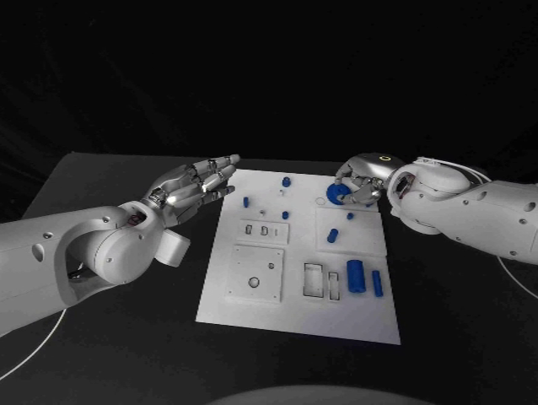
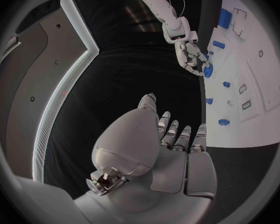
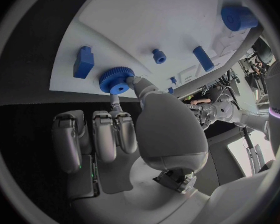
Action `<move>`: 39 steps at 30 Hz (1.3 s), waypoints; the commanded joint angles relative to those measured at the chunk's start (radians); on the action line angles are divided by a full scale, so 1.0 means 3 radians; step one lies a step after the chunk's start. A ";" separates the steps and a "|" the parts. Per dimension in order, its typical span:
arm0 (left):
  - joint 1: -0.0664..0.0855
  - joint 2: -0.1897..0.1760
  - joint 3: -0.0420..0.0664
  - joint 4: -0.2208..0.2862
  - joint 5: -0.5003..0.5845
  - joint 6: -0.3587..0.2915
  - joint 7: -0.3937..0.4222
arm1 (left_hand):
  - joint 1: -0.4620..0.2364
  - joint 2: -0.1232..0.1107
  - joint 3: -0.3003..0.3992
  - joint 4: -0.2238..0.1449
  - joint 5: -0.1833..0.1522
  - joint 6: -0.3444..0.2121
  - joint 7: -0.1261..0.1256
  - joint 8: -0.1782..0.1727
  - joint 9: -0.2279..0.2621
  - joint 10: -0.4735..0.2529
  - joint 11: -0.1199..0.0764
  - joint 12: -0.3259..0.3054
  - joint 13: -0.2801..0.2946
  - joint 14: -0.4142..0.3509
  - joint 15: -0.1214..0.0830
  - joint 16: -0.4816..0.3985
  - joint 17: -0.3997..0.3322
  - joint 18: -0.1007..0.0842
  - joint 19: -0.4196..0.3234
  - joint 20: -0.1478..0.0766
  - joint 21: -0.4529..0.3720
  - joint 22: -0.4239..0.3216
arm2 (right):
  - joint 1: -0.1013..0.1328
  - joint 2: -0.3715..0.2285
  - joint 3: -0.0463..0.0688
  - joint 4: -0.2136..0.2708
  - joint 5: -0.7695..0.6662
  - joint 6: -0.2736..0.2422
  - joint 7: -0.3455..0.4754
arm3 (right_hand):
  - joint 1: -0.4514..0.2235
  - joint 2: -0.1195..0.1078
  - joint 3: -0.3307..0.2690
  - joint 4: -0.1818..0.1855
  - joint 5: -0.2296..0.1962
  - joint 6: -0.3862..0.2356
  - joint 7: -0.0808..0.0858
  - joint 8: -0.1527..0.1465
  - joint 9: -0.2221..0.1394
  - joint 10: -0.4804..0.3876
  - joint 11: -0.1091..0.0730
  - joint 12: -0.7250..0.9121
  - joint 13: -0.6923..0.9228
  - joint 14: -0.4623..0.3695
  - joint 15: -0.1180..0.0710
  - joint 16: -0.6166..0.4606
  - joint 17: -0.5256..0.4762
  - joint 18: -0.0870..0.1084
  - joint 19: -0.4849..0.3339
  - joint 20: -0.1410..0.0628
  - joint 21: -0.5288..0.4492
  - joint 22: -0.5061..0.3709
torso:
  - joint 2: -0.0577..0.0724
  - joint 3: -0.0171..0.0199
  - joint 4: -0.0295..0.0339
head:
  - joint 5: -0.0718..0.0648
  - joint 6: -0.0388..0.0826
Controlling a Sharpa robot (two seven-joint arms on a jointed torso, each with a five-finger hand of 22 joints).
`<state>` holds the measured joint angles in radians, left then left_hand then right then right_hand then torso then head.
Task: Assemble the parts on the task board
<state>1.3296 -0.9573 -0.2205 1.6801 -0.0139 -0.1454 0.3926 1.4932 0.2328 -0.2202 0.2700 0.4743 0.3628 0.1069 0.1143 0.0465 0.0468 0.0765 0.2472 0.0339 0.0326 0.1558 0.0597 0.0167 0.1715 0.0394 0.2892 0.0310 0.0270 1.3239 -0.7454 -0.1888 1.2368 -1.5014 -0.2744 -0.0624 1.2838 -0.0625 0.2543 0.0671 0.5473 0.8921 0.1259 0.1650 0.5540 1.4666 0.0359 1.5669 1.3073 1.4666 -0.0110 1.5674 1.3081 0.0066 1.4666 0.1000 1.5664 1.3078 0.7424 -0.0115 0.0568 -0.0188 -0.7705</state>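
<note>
Nearest the front edge of the black surface (image 1: 123,354), the white task board (image 1: 299,316) begins, its long sides running away toward the far edge. On its near half, by the right long side, two blue cylinders (image 1: 356,272) lie side by side next to rectangular recesses (image 1: 318,279); a square plate with a small round hole (image 1: 255,273) sits toward the left long side. Further along, a short blue peg (image 1: 334,235) stands near the board's middle, and small blue pieces (image 1: 246,202) dot the far half.

Off the board's left long side, the left hand (image 1: 194,187) hovers above the dark surface with its fingers (image 2: 171,134) stretched out straight and close together, palm empty, touching nothing.

At the far right corner of the board, the right hand (image 1: 360,180) pinches a blue toothed wheel (image 1: 336,193) between thumb and a fingertip, while its other fingers (image 3: 102,134) lie curled in beside it. In the right wrist view the wheel (image 3: 117,79) sits just at the board's edge, with a blue block (image 3: 84,62) close beside it and a small blue stud (image 3: 159,56) a little further in; whether the wheel touches the board I cannot tell.
</note>
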 commanded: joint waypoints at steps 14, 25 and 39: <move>0.0001 0.0015 0.0002 0.0005 -0.0021 0.0053 -0.0004 | 0.0033 0.0001 0.0015 -0.0005 0.0026 0.0022 0.0001 0.0022 0.0004 -0.0002 0.0025 0.0010 0.0004 0.0013 0.0011 0.0022 0.0004 0.0024 0.0012 0.0004 0.0011 -0.0032 | 0.0103 0.0211 0.0001 0.0126 -0.0024 0.0111 0.0018 | -0.0023 0.0016 0.0008 0.0008 -0.0054 0.0053 -0.0024 0.0035 0.0172 0.0347 0.0046 0.0013 0.0878 0.0347 0.0031 0.0011 0.0876 -0.0022 0.0347 0.0024 0.0014 0.0877 | 0.0000 -0.0001 0.0006 | -0.0005 0.0008; 0.0001 0.0049 0.0002 -0.0027 -0.0040 0.0062 -0.0005 | 0.0041 -0.0003 0.0017 -0.0010 0.0035 0.0015 -0.0003 0.0021 0.0003 -0.0002 0.0023 0.0014 0.0004 0.0016 0.0018 0.0026 0.0005 0.0024 0.0015 0.0004 0.0012 -0.0032 | 0.0151 0.0411 0.0007 0.0144 -0.0070 0.0150 0.0045 | -0.0021 0.0016 0.0014 0.0005 -0.0079 0.0050 -0.0017 0.0027 0.0171 0.0347 0.0056 0.0013 0.0878 0.0347 0.0039 0.0011 0.0876 -0.0022 0.0347 0.0031 0.0014 0.0877 | 0.0005 -0.0012 0.0008 | -0.0010 0.0003; 0.0000 0.0067 0.0001 -0.0036 -0.0043 0.0053 0.0005 | 0.0045 -0.0004 0.0019 -0.0012 0.0039 0.0013 -0.0004 0.0021 0.0003 -0.0002 0.0024 0.0014 0.0004 0.0018 0.0022 0.0029 0.0005 0.0024 0.0016 0.0005 0.0013 -0.0031 | 0.0166 0.0647 0.0016 -0.0034 -0.0050 0.0301 0.0065 | -0.0016 0.0022 0.0031 -0.0003 -0.0129 0.0029 -0.0003 -0.0003 0.0162 0.0347 0.0069 0.0013 0.0878 0.0347 0.0054 0.0011 0.0876 -0.0022 0.0347 0.0046 0.0014 0.0877 | 0.0004 -0.0008 0.0009 | -0.0009 -0.0008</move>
<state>1.3292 -0.9388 -0.2207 1.6664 -0.0207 -0.1445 0.3857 1.4971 0.2289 -0.2176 0.2674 0.4824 0.3627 0.1068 0.1143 0.0463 0.0468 0.0765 0.2472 0.0336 0.0363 0.1595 0.0651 0.0174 0.1716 0.0394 0.2891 0.0310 0.0270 1.3730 -0.5559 -0.1844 1.2343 -1.5069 -0.2209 -0.0523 1.2802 -0.0598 0.2591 0.0663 0.5130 0.8955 0.1293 0.1659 0.5540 1.4658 0.0493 1.5669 1.3079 1.4664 -0.0037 1.5673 1.3077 0.0066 1.4665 0.1074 1.5664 1.3073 0.7436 -0.0146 0.0597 -0.0221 -0.7726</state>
